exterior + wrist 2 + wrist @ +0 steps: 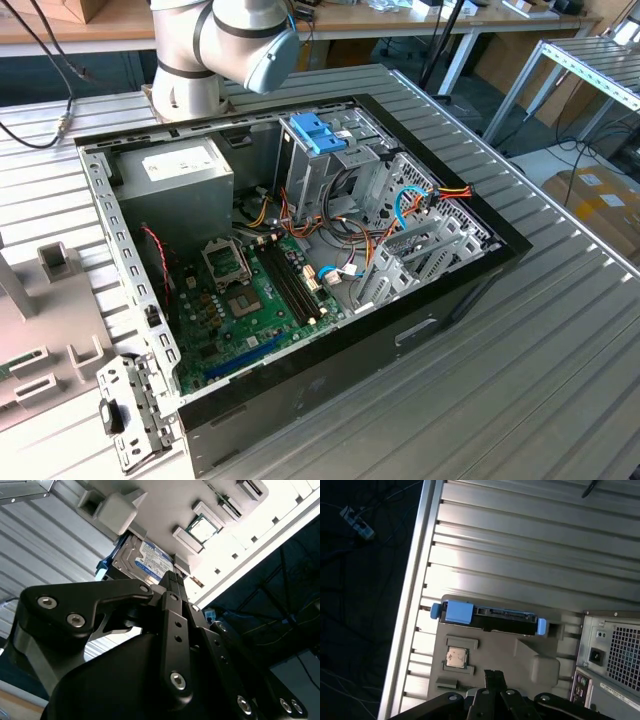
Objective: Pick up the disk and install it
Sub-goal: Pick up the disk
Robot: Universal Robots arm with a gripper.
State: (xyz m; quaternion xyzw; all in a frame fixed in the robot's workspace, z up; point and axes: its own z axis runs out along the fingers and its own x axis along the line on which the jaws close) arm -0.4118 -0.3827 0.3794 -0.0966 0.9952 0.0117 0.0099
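The disk (144, 560), a dark metal drive with a white and blue label, lies in a pale grey holder block (165, 505). In the first wrist view the disk (502, 620) shows edge-on, with blue rails at both ends, on the far side of that holder (520, 655). My gripper (173, 578) hovers a short way above and short of the disk, fingers pressed together with nothing between them. In the first wrist view the gripper (493, 674) points toward the disk from across the holder.
An open computer case (460, 290) lies on the slatted metal table (560, 380), with a blue bay latch (318, 131), a grey power supply (182, 168) and a motherboard (250, 300). A processor chip (456, 656) sits in the holder. The table edge (415, 600) drops to dark floor.
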